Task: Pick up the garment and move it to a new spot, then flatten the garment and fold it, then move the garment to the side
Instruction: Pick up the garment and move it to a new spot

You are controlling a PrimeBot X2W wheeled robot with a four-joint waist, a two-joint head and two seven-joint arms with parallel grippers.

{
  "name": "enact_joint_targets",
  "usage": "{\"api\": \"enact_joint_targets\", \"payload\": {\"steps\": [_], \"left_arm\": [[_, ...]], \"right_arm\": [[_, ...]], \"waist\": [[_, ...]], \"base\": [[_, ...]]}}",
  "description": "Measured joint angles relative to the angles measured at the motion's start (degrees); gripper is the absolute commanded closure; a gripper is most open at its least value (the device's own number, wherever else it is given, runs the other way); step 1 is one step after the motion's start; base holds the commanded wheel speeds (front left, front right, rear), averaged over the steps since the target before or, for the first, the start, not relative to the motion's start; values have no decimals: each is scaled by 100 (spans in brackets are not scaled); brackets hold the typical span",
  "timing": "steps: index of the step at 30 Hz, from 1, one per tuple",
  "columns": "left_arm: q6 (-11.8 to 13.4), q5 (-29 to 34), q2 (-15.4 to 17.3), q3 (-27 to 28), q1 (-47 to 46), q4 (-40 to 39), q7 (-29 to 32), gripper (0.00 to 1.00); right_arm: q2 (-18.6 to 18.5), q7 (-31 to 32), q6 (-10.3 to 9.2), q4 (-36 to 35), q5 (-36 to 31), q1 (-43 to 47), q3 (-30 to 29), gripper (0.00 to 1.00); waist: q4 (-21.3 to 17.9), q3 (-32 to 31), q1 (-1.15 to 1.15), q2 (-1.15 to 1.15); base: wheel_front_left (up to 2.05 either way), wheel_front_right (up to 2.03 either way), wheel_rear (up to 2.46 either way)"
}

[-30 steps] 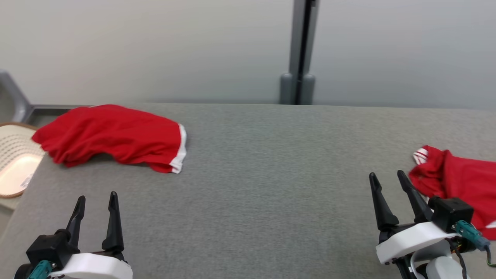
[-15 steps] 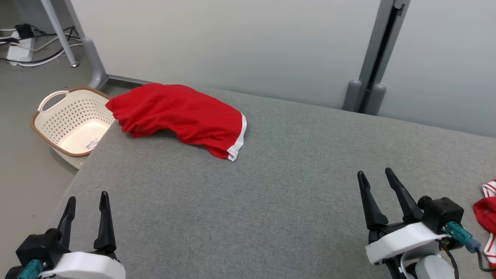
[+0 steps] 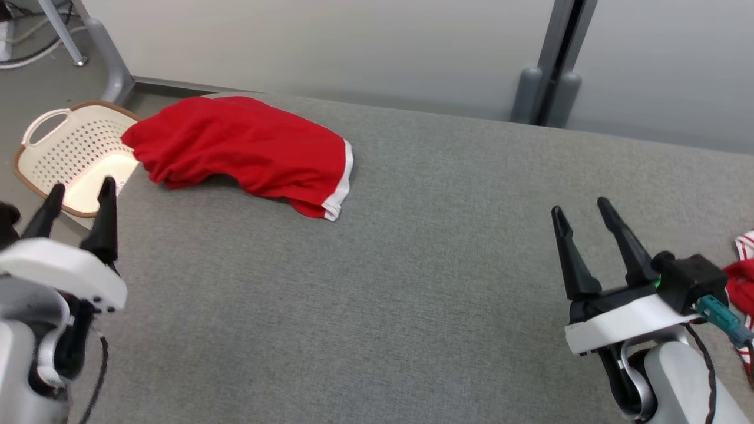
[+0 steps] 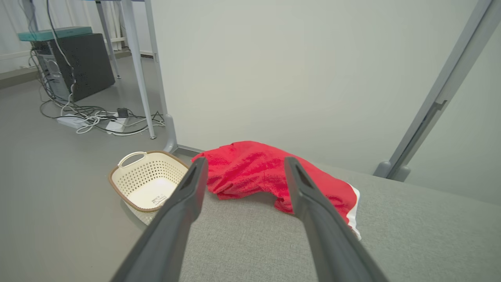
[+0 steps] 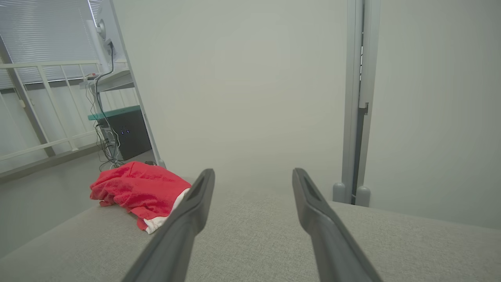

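Holding left gripper [image 3: 82, 185] spread wide and empty, close by the basket [image 3: 65, 147]; holding right gripper [image 3: 580, 206] spread and empty too, well away from the basket; seeing the red garment [image 3: 247, 147] lying bunched on the grey table [image 3: 412, 265], just beside the basket

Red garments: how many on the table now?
2. One garment lies far left on the table, by the basket; the second garment shows at the right edge, mostly cut off.
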Motion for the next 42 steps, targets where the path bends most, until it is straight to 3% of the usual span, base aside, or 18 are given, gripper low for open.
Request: {"api": "enact_joint_targets", "payload": {"steps": [9,14,23,30,31,33,42], "left_arm": [[-634,-587,486,-13,-2003,1480,1255,0],[-902,-672,625,-119,-2738,2513,1634,0],[-1238,-766,780,-324,-3314,4131,1979,0],[-1363,-773,896,-581,-3466,4860,2348,0],[-1374,-782,888,-613,-3477,4916,2347,8],[-1386,-821,880,-694,-3517,4980,2319,100],[-1416,-827,895,-1282,-3584,4745,1869,100]], "right_arm": [[-133,0,0,-388,-65,-520,81,0],[-102,-45,0,-435,-59,-765,223,0],[-71,-141,0,-348,-14,-956,307,0],[-65,-181,0,-247,9,-976,305,0],[-63,-185,0,-231,9,-976,302,0],[-40,-202,0,-198,9,-981,305,0],[-38,-213,0,12,52,-990,358,0]], "waist": [[-607,875,0,0],[-1100,1299,0,0],[-1945,1847,0,0],[-2244,2020,0,0],[-2246,2010,0,0],[-2241,1979,0,0],[-2173,1534,0,0]], "base": [[0,0,0],[0,0,0],[0,0,0],[0,0,0],[0,0,0],[0,0,0],[0,0,0]]}}
